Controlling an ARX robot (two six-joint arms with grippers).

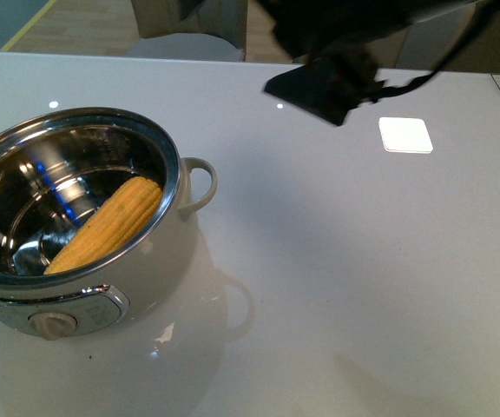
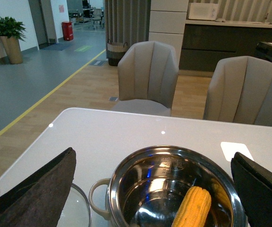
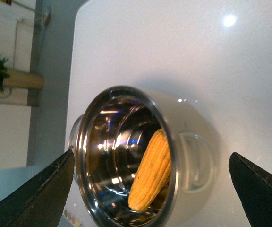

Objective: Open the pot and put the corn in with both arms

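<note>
The right tool [image 3: 150, 189] is standing wide open with nothing between its fingers [image 3: 32, 194], hanging above the pot [image 3: 126, 161] in its wrist view; in the front view only a dark blurred part of that arm is showing over the far edge of the table [image 1: 345, 287]. The left tool [image 2: 150, 189] is likewise gaping and gripping nothing, its dark fingers [image 2: 37, 189] framing the pot [image 2: 174, 189] from its own view.

The pot [image 1: 76, 217] is sitting uncovered near the table's front-left corner, dial toward the front edge and loop handle [image 1: 200, 184] pointing toward the table's middle. The corn [image 1: 107, 224] is lying inside, leaning slantwise against the steel wall. A glass lid [image 2: 77, 210] is resting on the table just beside the pot. A white square [image 1: 405, 135] is lying well apart, toward the far right.
</note>
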